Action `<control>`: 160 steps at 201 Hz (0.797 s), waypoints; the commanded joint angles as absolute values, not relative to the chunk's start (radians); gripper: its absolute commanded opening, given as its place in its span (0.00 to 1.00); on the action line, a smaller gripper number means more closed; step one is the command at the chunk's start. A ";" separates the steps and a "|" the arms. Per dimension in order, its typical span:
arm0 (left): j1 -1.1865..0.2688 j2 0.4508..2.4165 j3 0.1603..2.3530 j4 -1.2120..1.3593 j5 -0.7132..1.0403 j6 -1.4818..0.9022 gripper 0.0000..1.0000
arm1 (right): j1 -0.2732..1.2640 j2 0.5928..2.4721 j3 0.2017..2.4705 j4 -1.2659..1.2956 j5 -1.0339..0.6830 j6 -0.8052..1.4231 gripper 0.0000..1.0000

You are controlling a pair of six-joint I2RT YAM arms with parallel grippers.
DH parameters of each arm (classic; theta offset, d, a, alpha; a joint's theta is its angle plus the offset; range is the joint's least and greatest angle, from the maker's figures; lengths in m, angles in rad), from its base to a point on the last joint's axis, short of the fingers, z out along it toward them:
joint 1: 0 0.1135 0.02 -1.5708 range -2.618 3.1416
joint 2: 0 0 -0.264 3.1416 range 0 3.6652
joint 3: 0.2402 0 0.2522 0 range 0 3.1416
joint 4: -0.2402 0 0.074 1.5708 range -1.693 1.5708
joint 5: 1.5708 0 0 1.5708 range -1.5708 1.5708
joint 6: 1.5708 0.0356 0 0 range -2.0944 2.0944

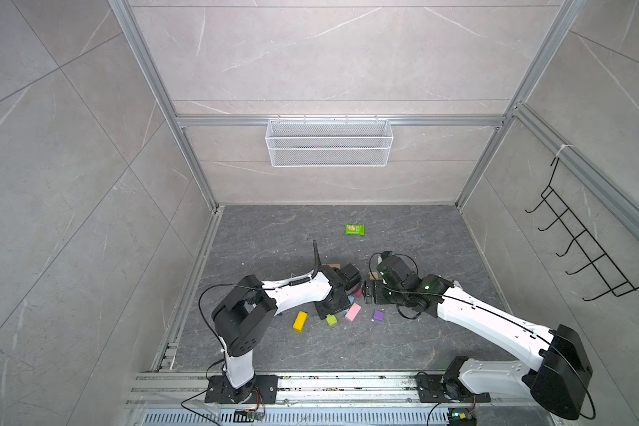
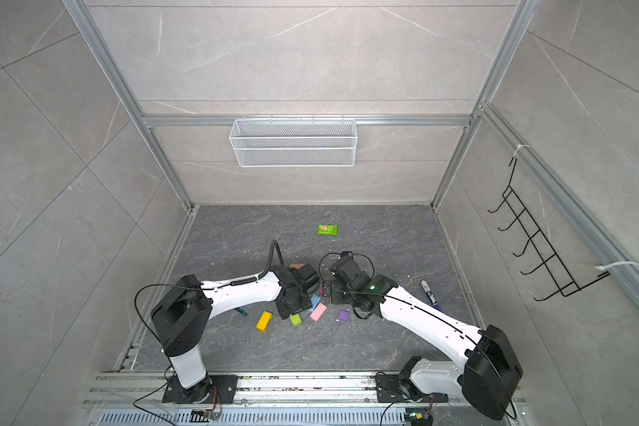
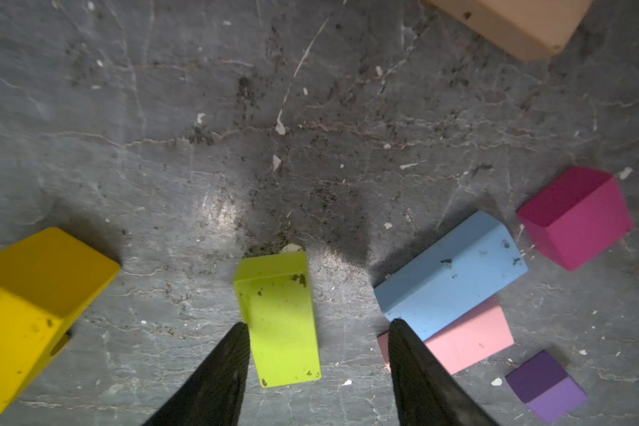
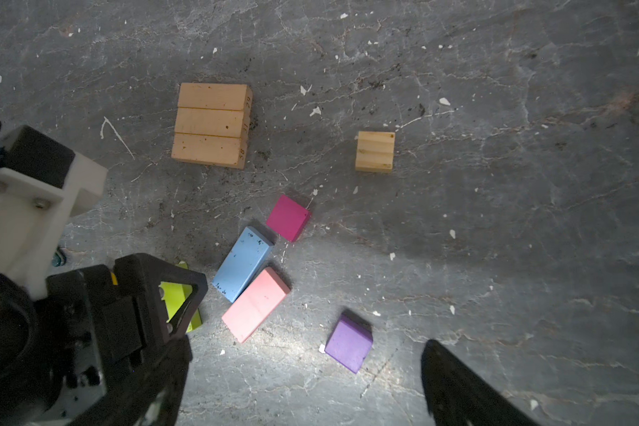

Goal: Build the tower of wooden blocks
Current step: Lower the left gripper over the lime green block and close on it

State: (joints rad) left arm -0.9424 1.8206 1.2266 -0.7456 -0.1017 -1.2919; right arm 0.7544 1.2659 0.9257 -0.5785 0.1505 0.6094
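dark marbled tabletop [image 1: 273, 239] is seen; the lime block [image 1: 331, 319], lower centre of both top views, is straddled by the half-open left gripper [image 3: 318, 324], not yet clamped. centring is advised so the light blue block [image 3: 450, 269] is spared. the right gripper [image 4: 303, 354] is held wide, empty.

Bright, even top views, dim wrist views, floor [image 3: 218, 214] glare, blurred fingers [image 3: 218, 376], soft shadows

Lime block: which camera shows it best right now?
The left wrist view: the lime block lies large and unobstructed between the fingers of the left gripper. The right wrist view shows only part of it, behind that gripper. Both top views show it small, right beside that gripper.
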 commanded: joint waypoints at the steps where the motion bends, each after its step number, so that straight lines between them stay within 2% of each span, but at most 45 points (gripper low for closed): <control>1: -0.940 1.813 1.233 -0.782 -0.104 -1.311 0.60 | 0.756 1.270 0.938 -0.592 0.196 0.596 0.99; 102: -0.936 1.751 1.110 -0.698 -0.096 -1.310 0.58 | 0.754 1.253 0.915 -0.559 0.220 0.637 0.99; 160: -0.934 1.786 1.137 -0.722 -0.112 -1.244 0.49 | 0.755 1.247 0.924 -0.580 0.220 0.638 0.99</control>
State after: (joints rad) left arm -0.9401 1.7954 1.1107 -0.7055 -0.0967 -1.2831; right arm 0.7544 1.2667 0.9253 -0.5709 0.1989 0.6182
